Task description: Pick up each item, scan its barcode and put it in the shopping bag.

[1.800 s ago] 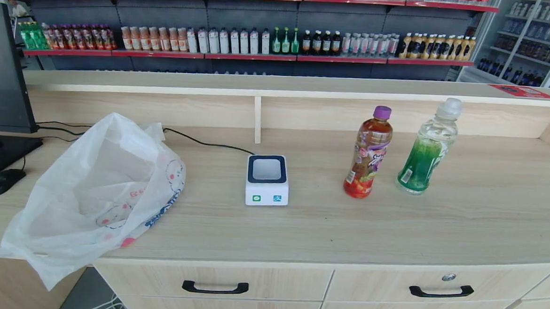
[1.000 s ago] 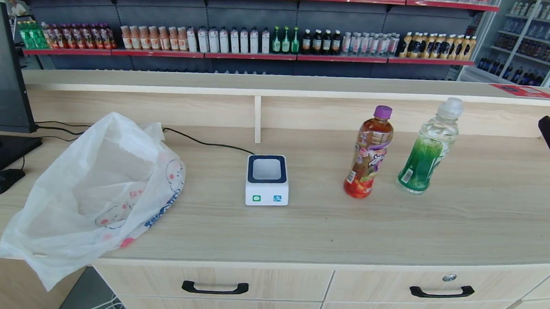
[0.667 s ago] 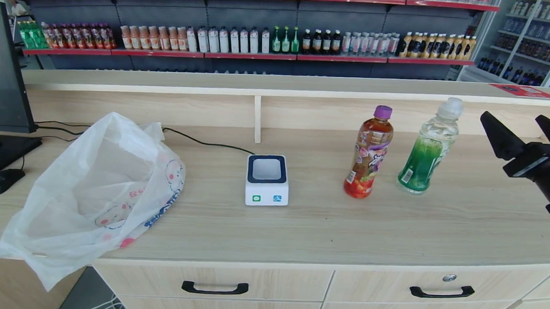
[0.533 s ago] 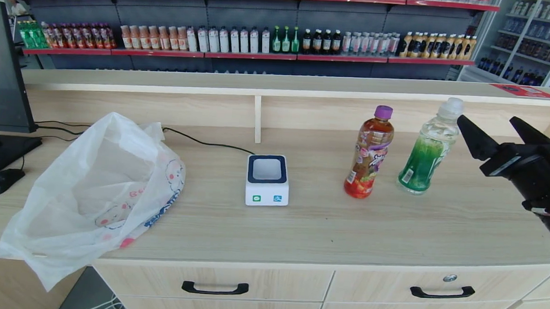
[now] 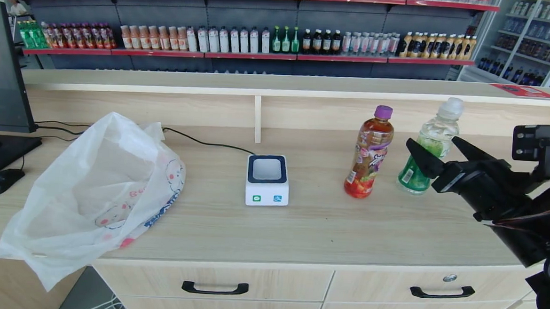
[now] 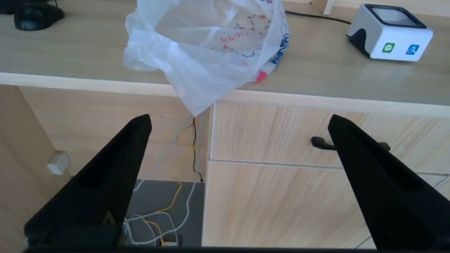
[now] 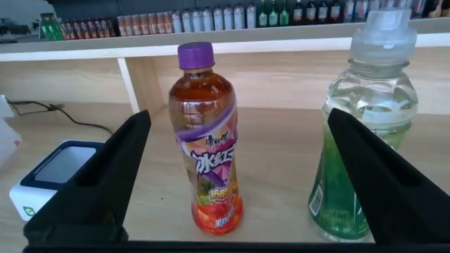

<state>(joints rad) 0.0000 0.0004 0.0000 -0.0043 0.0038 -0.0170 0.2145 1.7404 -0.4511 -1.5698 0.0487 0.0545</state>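
right pincer [image 5: 432,142] moved in, spread | green bottle [image 5: 435,127] just beyond tips

Purple-capped amber bottle [image 5: 369,152]; green-labelled clear bottle [image 5: 434,132] (white cap).

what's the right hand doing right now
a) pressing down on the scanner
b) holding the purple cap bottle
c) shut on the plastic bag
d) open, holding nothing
d: the right hand is spread open and grips nothing, while the purple-cap bottle and the green-label bottle both stand on the counter.
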